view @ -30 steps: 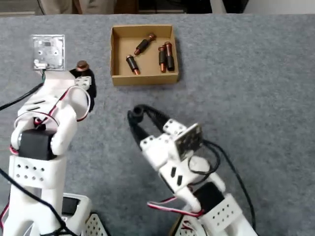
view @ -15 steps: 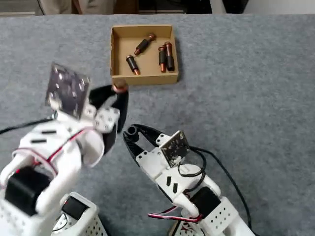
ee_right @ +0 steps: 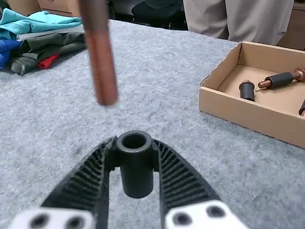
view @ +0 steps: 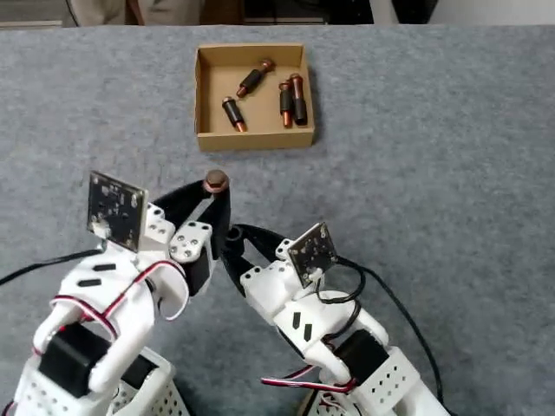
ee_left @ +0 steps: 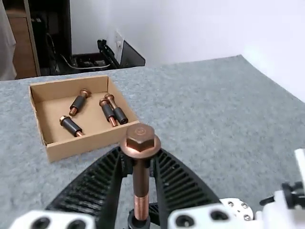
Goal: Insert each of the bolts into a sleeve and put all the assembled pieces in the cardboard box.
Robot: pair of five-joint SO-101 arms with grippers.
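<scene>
A copper bolt [view: 214, 182] stands upright in my left gripper [view: 212, 194], which is shut on its shaft just under the hex head [ee_left: 139, 140]. Directly below it my right gripper [view: 232, 236] is shut on a black sleeve [ee_right: 135, 163], held with its bore facing up. The bolt's lower end [ee_right: 100, 57] hangs a short way above the sleeve's mouth and slightly to one side, not touching. The sleeve [ee_left: 138, 220] also appears under the bolt tip. The cardboard box [view: 251, 139] at the table's far side holds several assembled pieces [view: 291, 100].
Grey felt covers the table [view: 434, 156]. The box [ee_left: 86, 143] sits a little beyond both grippers, open side up; its near wall [ee_right: 248, 114] is low. A pile of folded clothes [ee_right: 33, 38] lies off to one side.
My left arm swung from the far left to the middle, carrying the bolt to a spot above the sleeve. My right arm lowered slightly with the sleeve.
</scene>
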